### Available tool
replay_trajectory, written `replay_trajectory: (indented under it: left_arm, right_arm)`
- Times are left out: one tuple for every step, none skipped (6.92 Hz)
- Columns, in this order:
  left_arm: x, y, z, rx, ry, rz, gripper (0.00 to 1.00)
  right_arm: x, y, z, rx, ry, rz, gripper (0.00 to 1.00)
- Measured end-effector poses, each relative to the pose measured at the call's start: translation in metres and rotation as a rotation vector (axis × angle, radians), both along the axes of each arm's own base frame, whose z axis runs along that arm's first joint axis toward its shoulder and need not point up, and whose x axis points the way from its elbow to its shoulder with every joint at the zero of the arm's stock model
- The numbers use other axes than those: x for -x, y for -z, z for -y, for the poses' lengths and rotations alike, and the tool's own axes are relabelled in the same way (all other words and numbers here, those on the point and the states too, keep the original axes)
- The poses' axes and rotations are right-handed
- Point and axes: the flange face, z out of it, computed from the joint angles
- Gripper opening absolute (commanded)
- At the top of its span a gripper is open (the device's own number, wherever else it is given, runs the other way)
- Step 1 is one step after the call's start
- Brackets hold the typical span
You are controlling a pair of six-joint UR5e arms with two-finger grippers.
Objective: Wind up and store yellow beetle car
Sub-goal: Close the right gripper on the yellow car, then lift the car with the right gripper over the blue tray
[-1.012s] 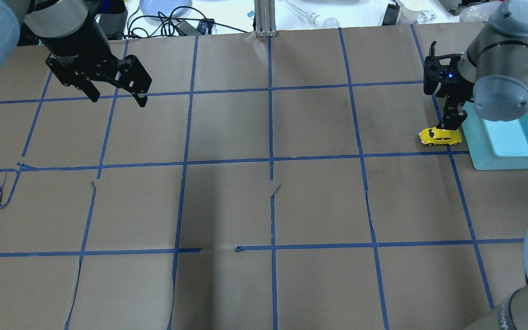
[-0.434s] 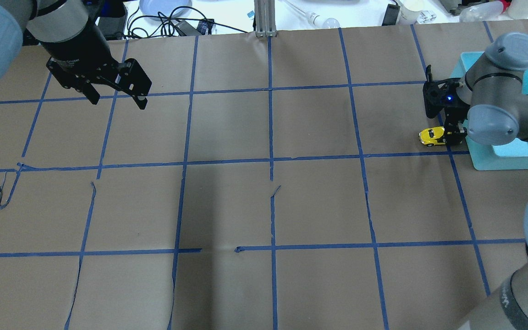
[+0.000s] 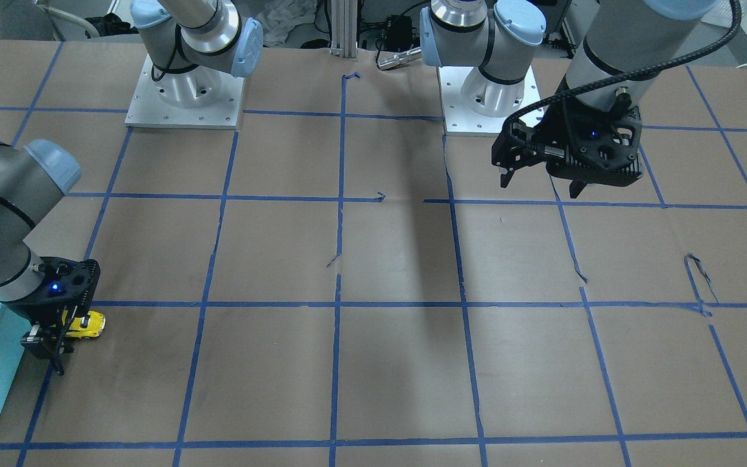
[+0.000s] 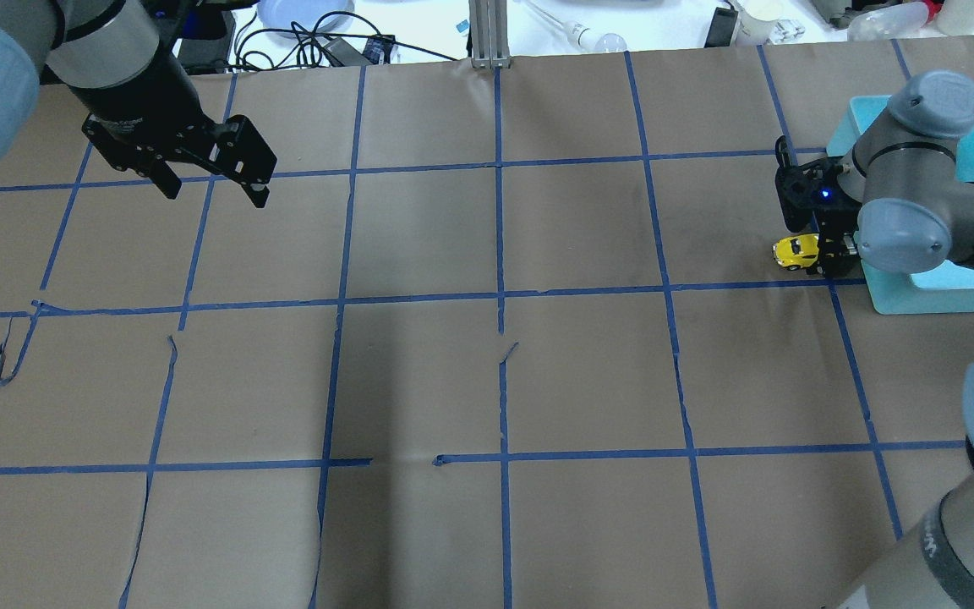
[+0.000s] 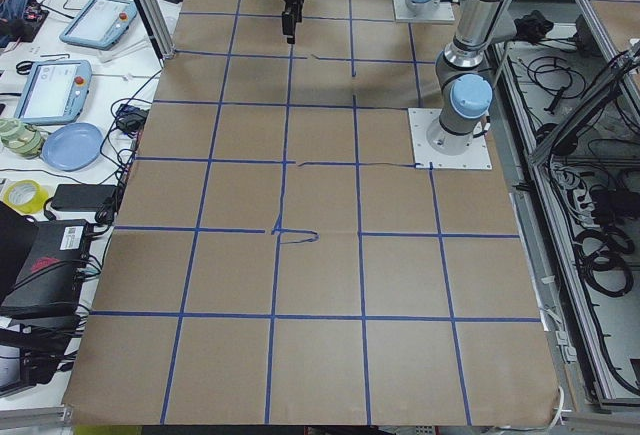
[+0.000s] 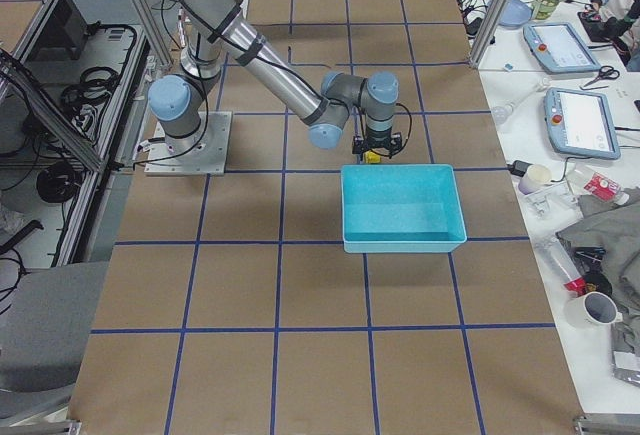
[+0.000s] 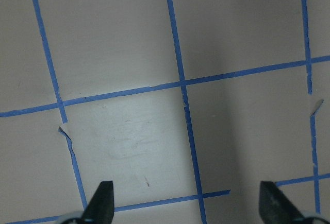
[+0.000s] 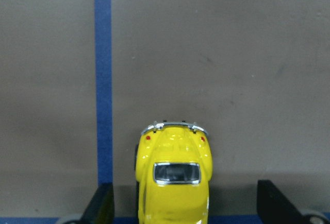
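In the grasp step, the open right tool (image 8: pixel 186 201) straddles the yellow beetle car (image 8: pixel 174 175); next it likely must close squarely.

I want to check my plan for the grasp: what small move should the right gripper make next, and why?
Probably close the right gripper on the yellow beetle car. In the right wrist view its open fingertips stand on both sides of the car, which rests on the table between them.

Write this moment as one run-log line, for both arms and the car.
phase: pre-grasp | yellow beetle car: on table, beside teal bin | right gripper: open, straddling car | left gripper: open, empty, above table
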Motion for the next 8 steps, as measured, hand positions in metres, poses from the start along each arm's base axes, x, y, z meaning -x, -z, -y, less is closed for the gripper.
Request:
replay_trajectory:
  left_arm:
    - [-0.002,-0.002,-0.002,0.004,-0.008,0.000,1.00]
    - [-0.003,-0.003,-0.003,0.006,-0.013,0.001,1.00]
    - [-0.003,-0.003,-0.004,0.008,-0.016,0.001,1.00]
    - [-0.003,-0.004,-0.005,0.009,-0.018,0.002,1.00]
    - [-0.003,-0.005,-0.006,0.010,-0.021,0.001,1.00]
    - [-0.003,-0.005,-0.006,0.011,-0.023,0.001,1.00]
    - [-0.003,-0.005,-0.006,0.011,-0.024,0.001,1.00]
    - [-0.003,-0.005,-0.006,0.011,-0.034,0.000,1.00]
  right_arm:
    - [0.000,0.002,-0.001,-0.006,-0.014,-0.003,0.28]
    - [0.001,0.003,-0.001,-0.010,-0.022,-0.007,0.09]
    - [0.001,0.002,-0.002,-0.010,-0.014,-0.010,0.02]
    - [0.002,-0.001,-0.003,-0.014,0.019,-0.017,0.00]
    - [0.003,-0.003,-0.005,-0.025,0.061,-0.026,0.00]
    - [0.002,-0.011,-0.008,-0.028,0.106,-0.026,0.00]
    - [-0.002,-0.029,-0.011,-0.024,0.167,-0.009,0.00]
    - [-0.009,-0.054,-0.012,-0.023,0.220,0.026,0.00]
